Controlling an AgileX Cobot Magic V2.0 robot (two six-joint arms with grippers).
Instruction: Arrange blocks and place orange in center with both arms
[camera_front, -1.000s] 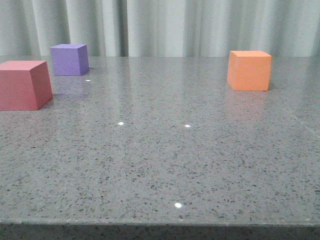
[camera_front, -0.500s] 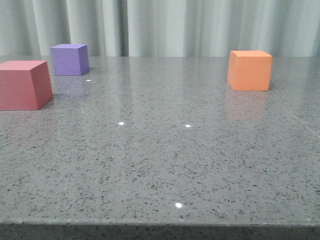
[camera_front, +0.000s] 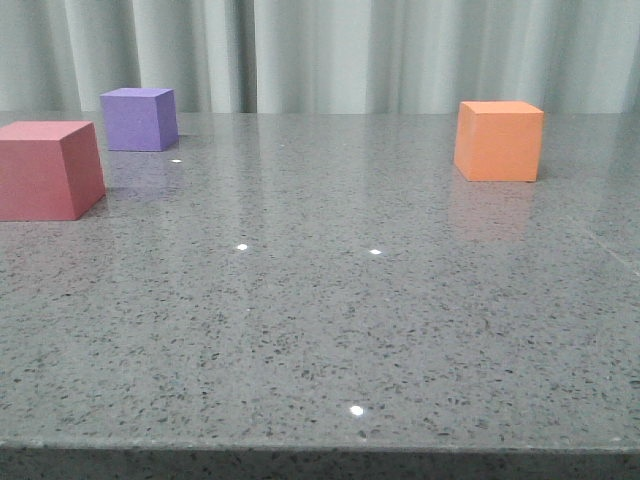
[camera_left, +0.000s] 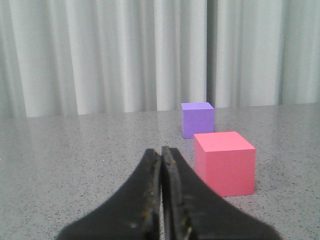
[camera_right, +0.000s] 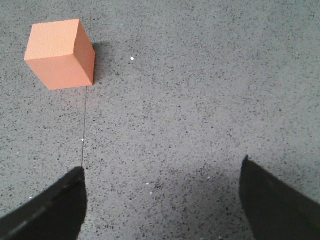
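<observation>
The orange cube (camera_front: 499, 140) is sitting near the far right corner of the desk (camera_front: 330, 330), well apart from the other two blocks. The red-pink cube (camera_front: 48, 170) is lying at the left edge, and the purple cube (camera_front: 139, 119) is standing just behind it, toward the far left corner. The middle of the desk is carrying no block, so I am judging the arranging is not yet begun.

The right end effector (camera_right: 160, 200) is standing wide open w/ nothing between its fingers, looking down at the desk. The orange cube (camera_right: 61, 53) is lying ahead of it and off to one side, not between the fingers; they are well apart. The right arm is clearly the nearer one for this cube, so the coming move is prob. asking it to go forward and sideways until the cube is centred between the fingers. A cube has no long axis; only its faces are mattering, and here they are sitting a bit turned vs. the fingers.

The left end effector (camera_left: 161, 192) is closed, fingers touching, holding nothing. The red-pink cube (camera_left: 224, 162) is near in front of it, slightly to one side, w/ the purple cube (camera_left: 198, 119) behind.
</observation>
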